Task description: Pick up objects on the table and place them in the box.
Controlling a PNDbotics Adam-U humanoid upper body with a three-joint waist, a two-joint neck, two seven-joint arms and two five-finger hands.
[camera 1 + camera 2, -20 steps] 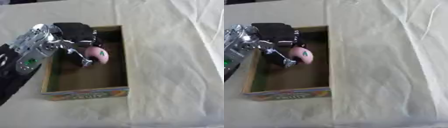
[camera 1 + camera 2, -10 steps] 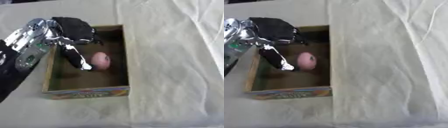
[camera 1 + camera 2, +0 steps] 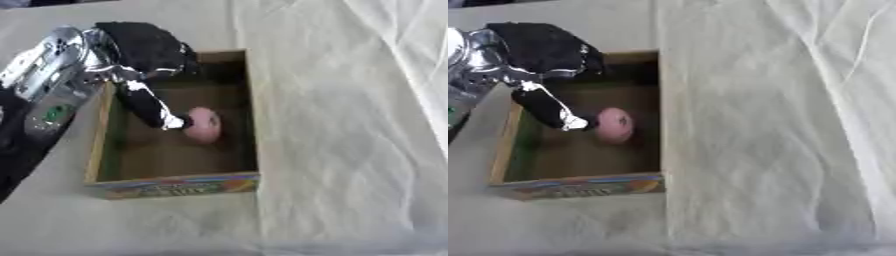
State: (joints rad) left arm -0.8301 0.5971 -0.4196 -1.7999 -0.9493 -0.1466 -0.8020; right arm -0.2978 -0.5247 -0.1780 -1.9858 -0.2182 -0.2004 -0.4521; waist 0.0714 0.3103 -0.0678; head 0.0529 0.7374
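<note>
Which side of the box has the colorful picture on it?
The short wall nearest the camera. It carries bright multicoloured print, while the other walls of the box look dark green inside, with brown rims. The pink object lies inside, beside the left hand.

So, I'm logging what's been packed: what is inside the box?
One pink rounded object lies on the floor of the box. The left hand hangs over the far left part, its fingers open, hiding the floor beneath.
</note>
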